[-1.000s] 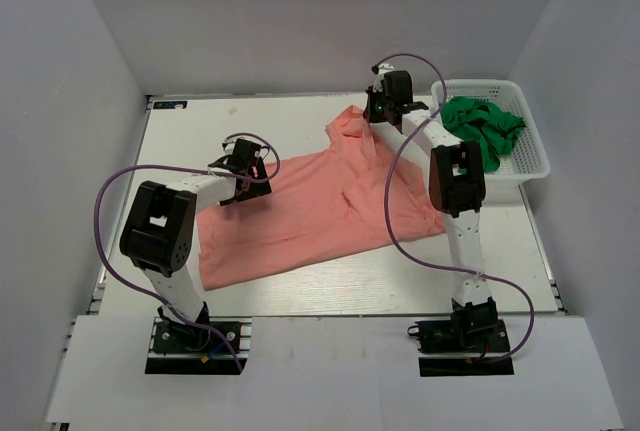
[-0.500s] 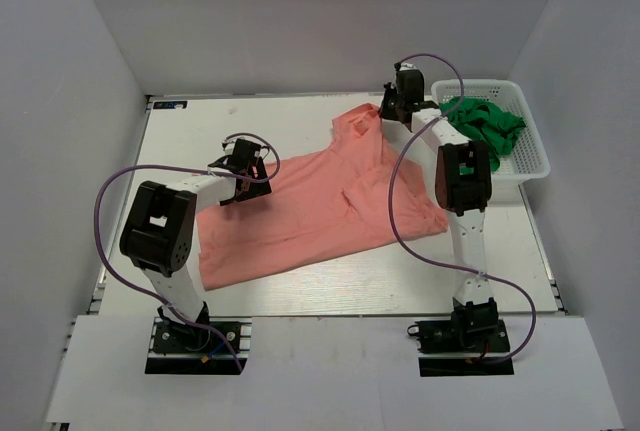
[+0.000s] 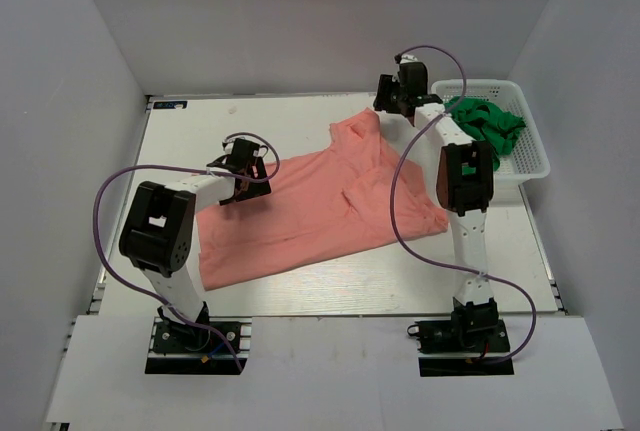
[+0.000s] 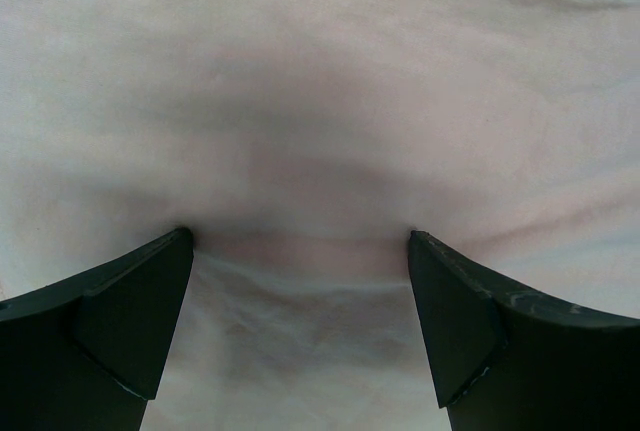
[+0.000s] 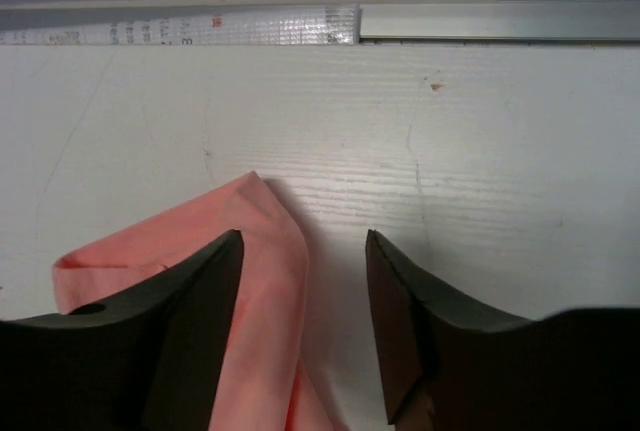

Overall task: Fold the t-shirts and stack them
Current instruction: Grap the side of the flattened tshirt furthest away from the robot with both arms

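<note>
A salmon-pink t-shirt [image 3: 320, 201] lies spread and rumpled across the middle of the table. A bright green garment [image 3: 485, 126] is bunched in the basket at the back right. My left gripper [image 3: 262, 165] rests low at the pink shirt's left edge, open, with pink cloth [image 4: 300, 151] filling its view and nothing pinched. My right gripper [image 3: 385, 101] is at the shirt's far corner, open. In the right wrist view a folded pink corner [image 5: 255, 251] lies loose on the table by the left finger [image 5: 195, 321], apart from the right finger.
A white plastic lattice basket [image 3: 530, 156] stands at the table's back right edge. Purple cables loop from both arms. A metal rail and a measuring strip [image 5: 200, 26] run along the far table edge. White walls enclose the table on three sides.
My right gripper has opened and let go of the pink shirt's far corner, then moved back and slightly right. The corner now lies on the table. The left arm has not moved.
</note>
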Controlling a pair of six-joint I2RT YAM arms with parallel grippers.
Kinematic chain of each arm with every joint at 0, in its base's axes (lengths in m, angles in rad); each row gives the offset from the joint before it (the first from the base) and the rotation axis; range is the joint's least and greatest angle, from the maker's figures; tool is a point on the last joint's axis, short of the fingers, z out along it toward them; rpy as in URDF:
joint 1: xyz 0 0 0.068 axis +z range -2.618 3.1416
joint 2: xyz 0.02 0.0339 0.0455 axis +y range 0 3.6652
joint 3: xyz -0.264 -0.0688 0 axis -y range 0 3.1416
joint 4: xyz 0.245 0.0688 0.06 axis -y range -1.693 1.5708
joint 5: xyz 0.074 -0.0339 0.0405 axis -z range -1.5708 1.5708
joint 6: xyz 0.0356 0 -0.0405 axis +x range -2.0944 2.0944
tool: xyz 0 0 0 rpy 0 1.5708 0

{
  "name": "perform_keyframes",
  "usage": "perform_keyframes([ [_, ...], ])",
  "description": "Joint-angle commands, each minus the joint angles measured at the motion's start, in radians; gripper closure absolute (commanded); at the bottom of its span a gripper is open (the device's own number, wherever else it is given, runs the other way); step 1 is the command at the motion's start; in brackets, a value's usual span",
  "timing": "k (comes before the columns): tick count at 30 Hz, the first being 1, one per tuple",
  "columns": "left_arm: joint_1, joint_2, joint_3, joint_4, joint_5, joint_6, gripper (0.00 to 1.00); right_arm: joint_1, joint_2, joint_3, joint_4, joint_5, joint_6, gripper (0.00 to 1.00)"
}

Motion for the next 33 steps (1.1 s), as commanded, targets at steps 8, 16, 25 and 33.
perform_keyframes([
  [8,-0.005,-0.111,0.079,-0.003,0.094,0.018,0.0,0.001,-0.421,-0.586,0.015,-0.038,0.179,0.35],
  [16,-0.005,-0.151,0.013,0.019,0.143,0.006,0.0,-0.006,-0.434,-0.707,0.11,-0.189,0.219,0.1],
  [25,-0.005,-0.085,-0.025,0.077,0.154,-0.026,0.0,-0.002,-0.319,-0.611,0.161,-0.292,0.22,0.1],
  [33,-0.005,-0.042,-0.035,0.057,0.114,-0.026,0.0,-0.02,-0.236,-0.601,0.149,-0.194,0.318,0.1],
])
